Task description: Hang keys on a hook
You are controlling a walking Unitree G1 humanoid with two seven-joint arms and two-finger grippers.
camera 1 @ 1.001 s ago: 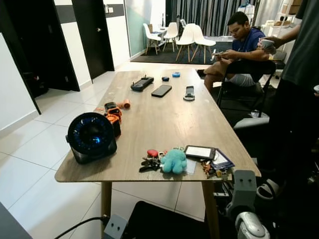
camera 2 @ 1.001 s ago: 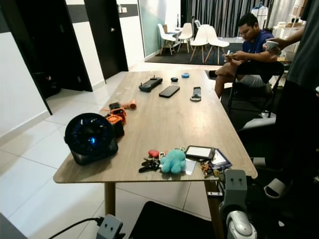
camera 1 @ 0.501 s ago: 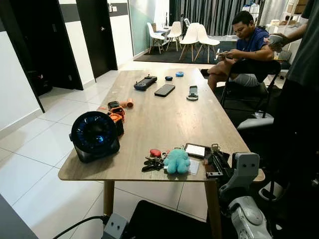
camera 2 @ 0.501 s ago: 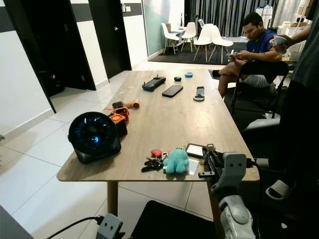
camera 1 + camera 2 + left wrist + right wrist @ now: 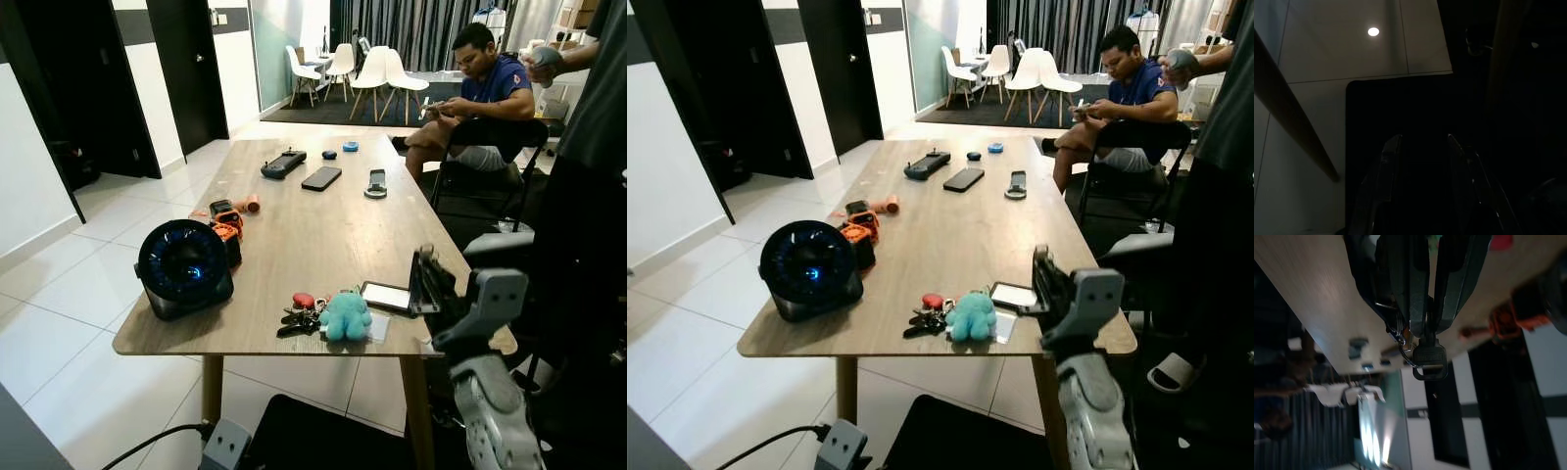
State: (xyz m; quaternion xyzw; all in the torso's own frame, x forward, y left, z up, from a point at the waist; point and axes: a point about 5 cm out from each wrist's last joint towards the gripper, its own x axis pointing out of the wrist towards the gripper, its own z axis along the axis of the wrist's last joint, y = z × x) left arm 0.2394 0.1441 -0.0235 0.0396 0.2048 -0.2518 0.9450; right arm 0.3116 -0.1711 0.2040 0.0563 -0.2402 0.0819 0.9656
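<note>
You had raised the right gripper (image 5: 423,279) off the table's (image 5: 313,225) near right corner since a moment before, lifting the keys (image 5: 1422,357) with it. Your forearm angled up over that corner, beside the small tablet (image 5: 387,297). The fingers were pinched nearly closed on the keys, which dangled from them. The left gripper (image 5: 1420,147) hung idle, fingers spread.
</note>
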